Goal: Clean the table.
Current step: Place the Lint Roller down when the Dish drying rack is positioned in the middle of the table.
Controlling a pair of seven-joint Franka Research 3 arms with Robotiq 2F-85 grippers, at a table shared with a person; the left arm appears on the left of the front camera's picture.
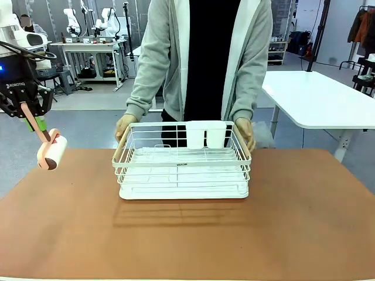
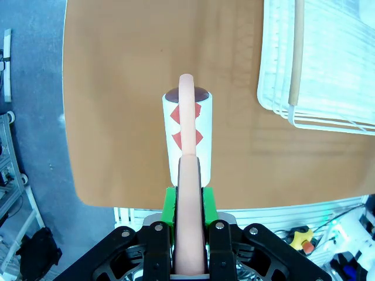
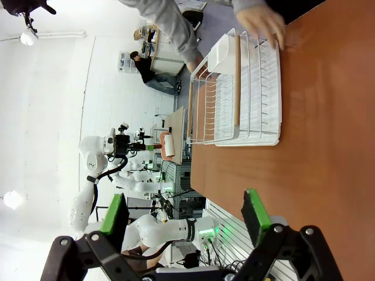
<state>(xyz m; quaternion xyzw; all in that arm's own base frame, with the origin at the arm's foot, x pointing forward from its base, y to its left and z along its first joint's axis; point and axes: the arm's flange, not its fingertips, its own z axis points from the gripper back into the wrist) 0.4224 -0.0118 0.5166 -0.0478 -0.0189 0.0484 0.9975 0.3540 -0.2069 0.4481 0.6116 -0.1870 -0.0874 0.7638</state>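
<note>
Grey floor (image 1: 88,120) stretches back behind the work area, smooth and bare, under even, bright indoor light. On the right stands a white-topped table (image 1: 319,99) with white legs and a rounded corner. Farther back on the left is a white workbench (image 1: 88,50) with a lower shelf (small items clutter its top, too small to tell apart). At the far right a clothes rack (image 1: 363,35) carries hanging garments, and dark bags or cases (image 1: 300,42) sit beside shelving along the back wall.
</note>
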